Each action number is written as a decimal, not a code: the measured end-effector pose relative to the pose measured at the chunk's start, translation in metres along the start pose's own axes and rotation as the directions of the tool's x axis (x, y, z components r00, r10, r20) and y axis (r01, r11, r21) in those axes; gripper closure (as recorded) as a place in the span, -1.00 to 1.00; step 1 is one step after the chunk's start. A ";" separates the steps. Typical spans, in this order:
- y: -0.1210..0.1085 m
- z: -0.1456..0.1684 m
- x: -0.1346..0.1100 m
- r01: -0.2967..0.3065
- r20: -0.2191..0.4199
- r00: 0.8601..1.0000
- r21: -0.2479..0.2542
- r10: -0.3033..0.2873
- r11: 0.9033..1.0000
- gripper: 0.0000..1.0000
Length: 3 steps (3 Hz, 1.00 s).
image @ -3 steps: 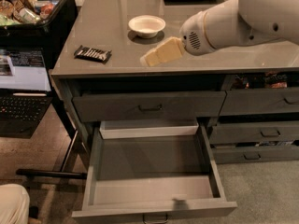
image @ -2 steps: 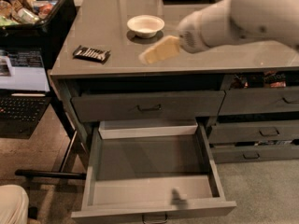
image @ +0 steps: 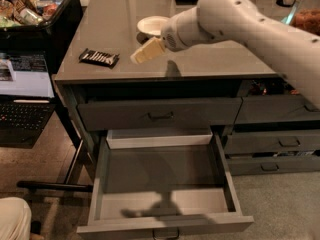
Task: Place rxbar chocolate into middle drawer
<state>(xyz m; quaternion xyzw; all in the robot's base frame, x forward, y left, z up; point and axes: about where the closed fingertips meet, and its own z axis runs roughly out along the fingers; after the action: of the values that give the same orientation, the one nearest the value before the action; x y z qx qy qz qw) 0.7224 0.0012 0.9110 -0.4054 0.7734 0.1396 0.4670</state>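
Note:
The rxbar chocolate (image: 99,57), a flat black bar with white stripes, lies on the grey counter (image: 200,59) near its front left corner. The middle drawer (image: 162,184) is pulled out wide below the counter, its grey floor bare, its handle at the bottom edge. My gripper (image: 145,51), cream-coloured at the end of the white arm, hovers above the counter to the right of the bar, between it and the white bowl (image: 152,25). It holds nothing that I can see.
The shallower top drawer front (image: 160,114) is shut above the open drawer. Narrower grey drawers (image: 275,144) stand at the right. A black bin of snacks (image: 35,14) and a laptop (image: 25,94) are at the left.
My arm has swung left and the gripper has moved left along the counter, closer to the bar. The bar and the drawer have not moved.

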 end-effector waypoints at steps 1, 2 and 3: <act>0.007 0.057 -0.008 0.017 0.022 1.000 -0.081 -0.015 0.997 -1.00; 0.030 0.101 -0.019 0.018 0.037 0.999 -0.154 -0.013 0.988 -1.00; 0.046 0.127 -0.031 0.022 0.046 0.999 -0.189 -0.013 0.982 -1.00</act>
<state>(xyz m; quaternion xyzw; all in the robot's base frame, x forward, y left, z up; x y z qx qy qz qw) 0.7720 0.1211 0.8634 -0.4515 0.7423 0.2178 0.4447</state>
